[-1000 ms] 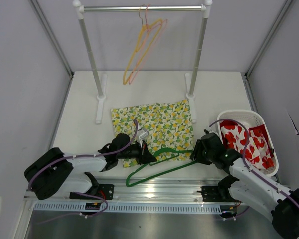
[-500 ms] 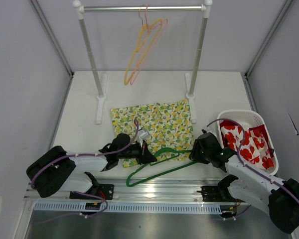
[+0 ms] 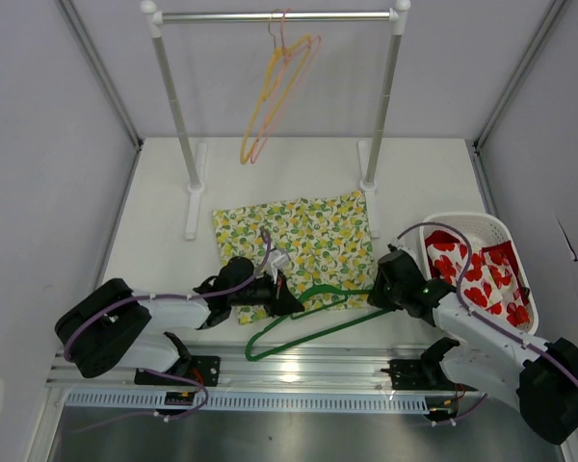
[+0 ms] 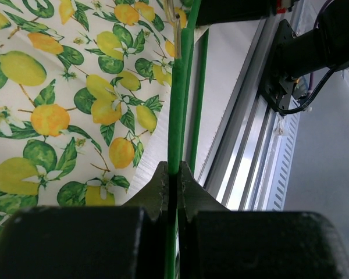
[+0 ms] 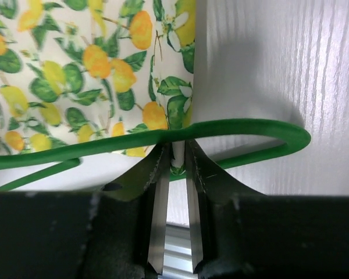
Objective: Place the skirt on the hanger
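two tools at the green hanger on the skirt: left tool clamps it; right tool nearly closed, grip unclear.

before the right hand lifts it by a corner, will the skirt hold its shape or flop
Likely floppy: the skirt lies thin and flat. Probably light, so it should drape from a lifted corner. It may snag the hanger lying across its edge.

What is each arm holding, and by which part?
Left end effector clamps the green hanger by one bar. Right end effector straddles the skirt at its edge; hold uncertain.
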